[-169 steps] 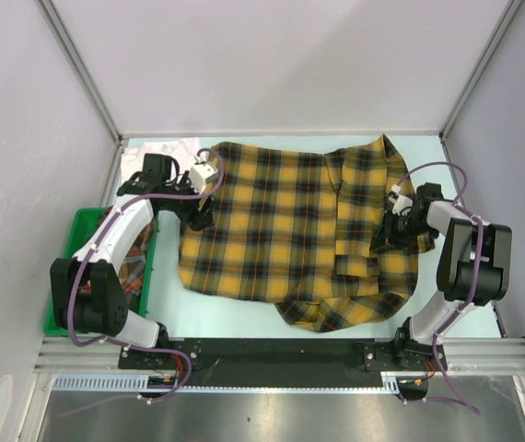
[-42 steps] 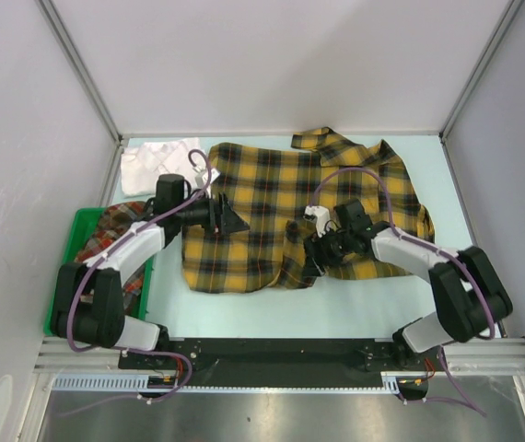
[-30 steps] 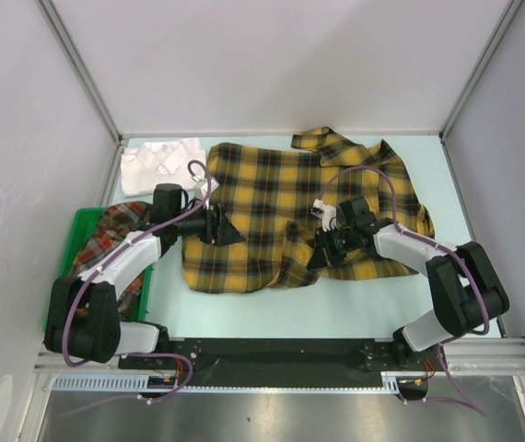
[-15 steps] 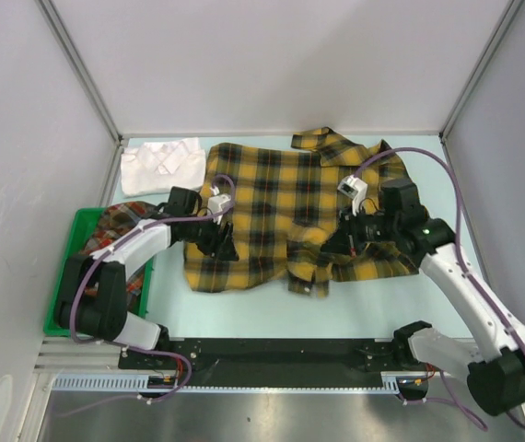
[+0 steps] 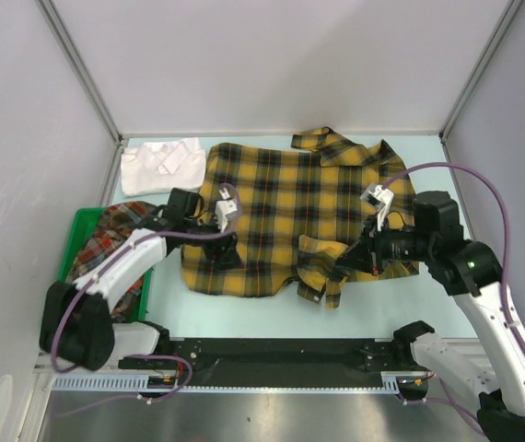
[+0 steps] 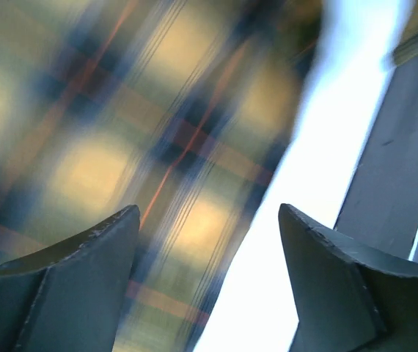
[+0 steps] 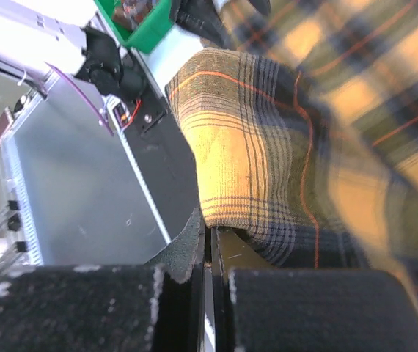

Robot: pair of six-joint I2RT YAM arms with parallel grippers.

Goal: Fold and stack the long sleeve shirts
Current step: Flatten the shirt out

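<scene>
left wrist: yellow plaid shirt (image 6: 106, 132) blurred | top: red-orange plaid shirt (image 5: 97, 247) partly hidden under left arm (image 5: 124, 262) | right wrist: right gripper (image 7: 210, 249) cut off at bottom edge

I've got the yellow shirt (image 5: 272, 198) lying mostly flat mid-worktop (image 5: 382, 313), collar toward the right side. One sleeve is bunched up near me, pinched in the right hand (image 5: 344, 267). White shirt (image 5: 159, 166) sits folded in the far left corner. Red shirt (image 5: 106, 241) is crumpled in the bin (image 5: 72, 241).
</scene>
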